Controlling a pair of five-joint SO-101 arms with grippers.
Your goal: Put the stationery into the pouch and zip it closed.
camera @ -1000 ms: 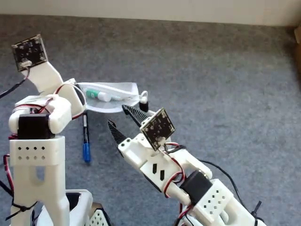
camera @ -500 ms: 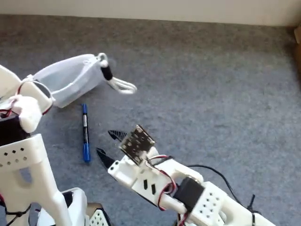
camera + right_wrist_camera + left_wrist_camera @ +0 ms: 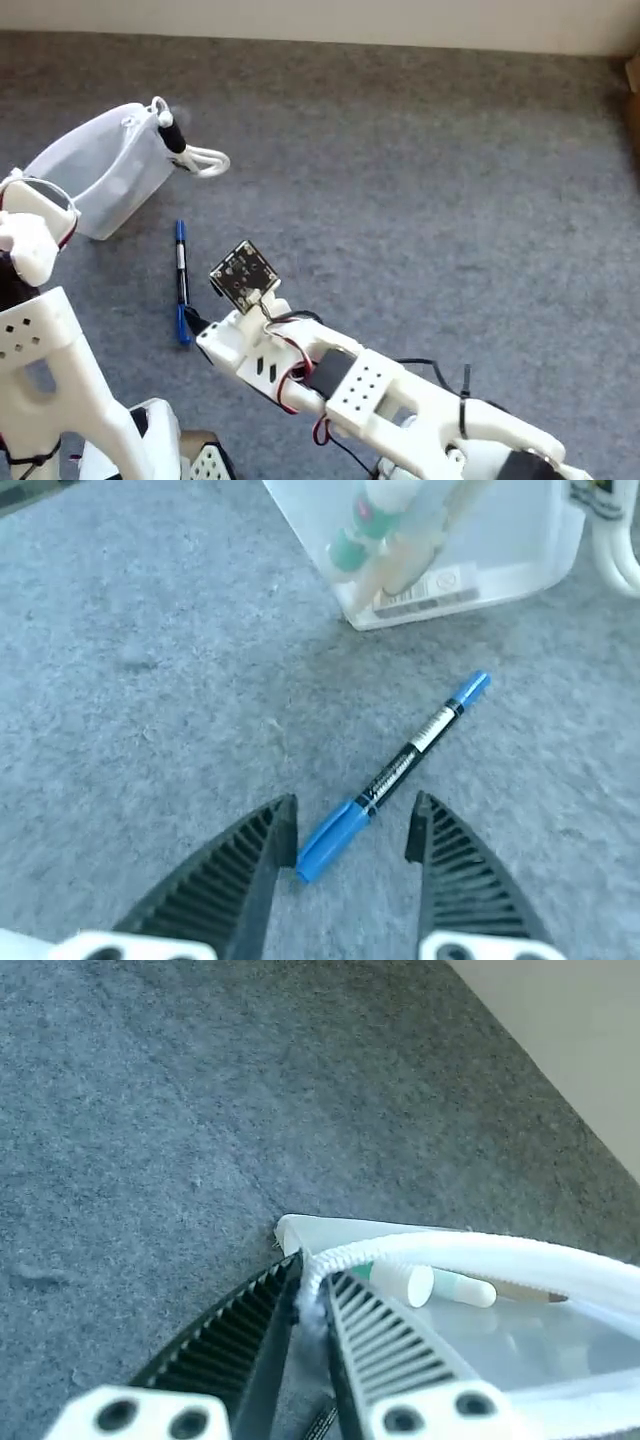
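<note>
The clear pouch [image 3: 112, 182] hangs tilted at the far left, with a black zip pull and a white cord loop [image 3: 205, 161] at its far end. My left gripper [image 3: 312, 1292] is shut on the pouch's white rim [image 3: 470, 1252]. Inside lie a green-and-white tube [image 3: 432, 1285] and other stationery [image 3: 400, 540]. A blue pen [image 3: 181, 281] lies on the carpet beside the pouch [image 3: 440, 550]. My right gripper [image 3: 352, 806] is open just above the capped end of the pen [image 3: 400, 770], one finger on each side.
Grey carpet [image 3: 430, 200] covers the whole work area, with wide free room to the right. A pale wall edge [image 3: 350, 20] runs along the back. The right arm's body [image 3: 360, 390] lies across the near middle.
The left arm has swung the pouch up and to the left, off the pen. The right gripper has moved left and down to straddle the pen's capped end.
</note>
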